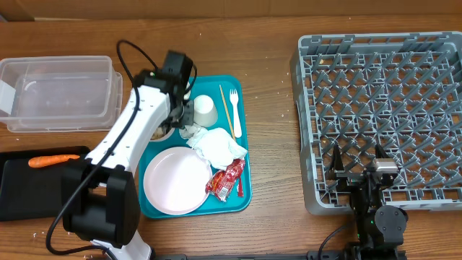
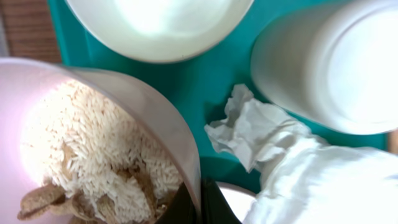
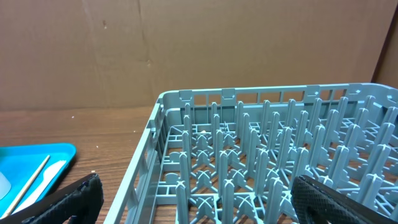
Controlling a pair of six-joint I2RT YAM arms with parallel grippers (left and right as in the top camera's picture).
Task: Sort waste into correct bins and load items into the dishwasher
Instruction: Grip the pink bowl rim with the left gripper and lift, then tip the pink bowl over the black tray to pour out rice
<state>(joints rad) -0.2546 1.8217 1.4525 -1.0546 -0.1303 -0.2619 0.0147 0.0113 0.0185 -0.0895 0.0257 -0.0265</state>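
Note:
My left gripper [image 2: 199,204] is shut on the rim of the pale pink bowl [image 2: 155,118], which holds rice-and-nut scraps [image 2: 93,149]. In the overhead view the gripper [image 1: 175,119] hides most of that bowl [image 1: 160,133] on the teal tray. A small white cup [image 1: 205,109], a white fork [image 1: 234,112], crumpled napkins [image 1: 219,146], a red wrapper [image 1: 227,179] and a pink plate [image 1: 175,180] lie on the tray. The wrist view also shows a white bowl [image 2: 155,25]. The carrot [image 1: 53,159] lies on the black tray [image 1: 18,191]. My right gripper [image 3: 205,208] is open over the near edge of the grey dish rack [image 1: 382,72].
The teal serving tray [image 1: 242,198] sits mid-table with a thin wooden stick [image 1: 226,108] on it. The clear tub [image 1: 61,90] stands at the back left, above the black tray. The rack's upright pegs [image 3: 261,143] fill the right side of the table.

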